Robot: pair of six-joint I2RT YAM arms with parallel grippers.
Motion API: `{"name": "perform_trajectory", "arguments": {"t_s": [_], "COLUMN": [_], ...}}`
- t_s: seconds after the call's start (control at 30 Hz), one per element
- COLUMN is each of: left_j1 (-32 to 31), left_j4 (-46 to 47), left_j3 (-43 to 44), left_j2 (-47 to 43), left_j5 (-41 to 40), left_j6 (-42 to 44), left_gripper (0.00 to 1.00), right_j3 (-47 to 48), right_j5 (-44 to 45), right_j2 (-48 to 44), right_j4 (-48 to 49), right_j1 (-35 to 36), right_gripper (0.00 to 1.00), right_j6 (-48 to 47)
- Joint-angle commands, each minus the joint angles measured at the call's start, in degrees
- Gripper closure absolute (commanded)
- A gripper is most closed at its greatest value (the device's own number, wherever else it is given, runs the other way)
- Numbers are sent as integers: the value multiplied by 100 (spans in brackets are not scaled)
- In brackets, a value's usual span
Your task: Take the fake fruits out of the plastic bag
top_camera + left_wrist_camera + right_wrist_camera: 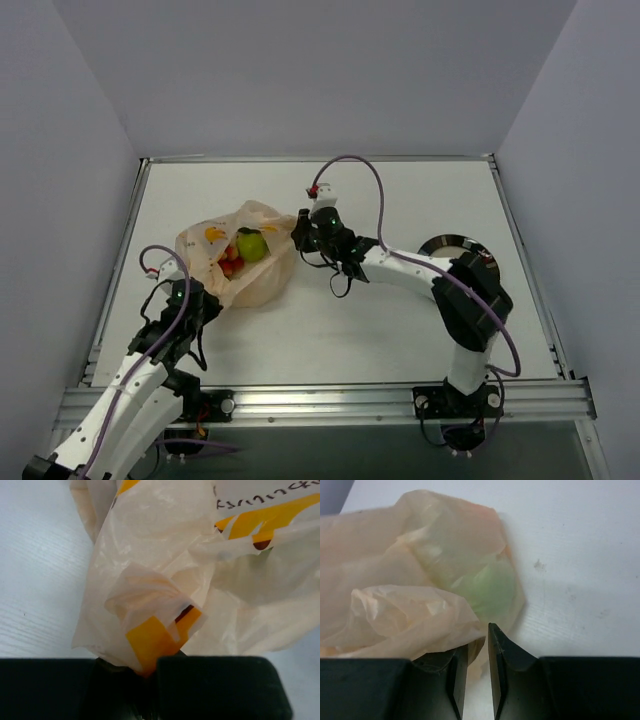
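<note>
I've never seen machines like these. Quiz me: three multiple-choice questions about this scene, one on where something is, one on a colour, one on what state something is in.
1. Where on the table does the plastic bag lie?
A. the left half
B. the right half
C. the far right corner

2. What colour is the biggest fruit showing in the bag's mouth?
A. blue
B. yellow-green
C. purple

3. What is the left gripper doing?
A. hanging open over bare table
B. shut on the bag's film
C. holding a fruit

Answers:
1 A: the top view shows the bag left of the middle.
2 B: from above it shows plainly, beside smaller red fruits.
3 B: its wrist view shows film pinched between the fingers.
</note>
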Motion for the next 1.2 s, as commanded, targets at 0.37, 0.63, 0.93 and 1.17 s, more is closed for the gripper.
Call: {"name": "perform_trajectory", "arguments": {"t_s": [0.37,0.63,0.93,1.17], "left_j1": [-66,-171,-198,-189], "left_j4": [1441,2146,891,450], "left_j3": [-763,-588,-18,414], "left_j2": [82,294,-171,389], "left_j5": [703,898,72,-552], "left_j6": [52,185,255,255], "left_gripper": [98,98,62,3], "right_j3": [358,-339,836,1883], "right_j5": [790,230,-605,342], "right_j2": [215,-2265,-1363,237], "right_j4": [-575,-1965,-1922,-1913], "right_j1": [-575,4,542,446], "right_gripper": [38,28,0,0], "right_j6": [-458,-1031,-1786,-2893]}}
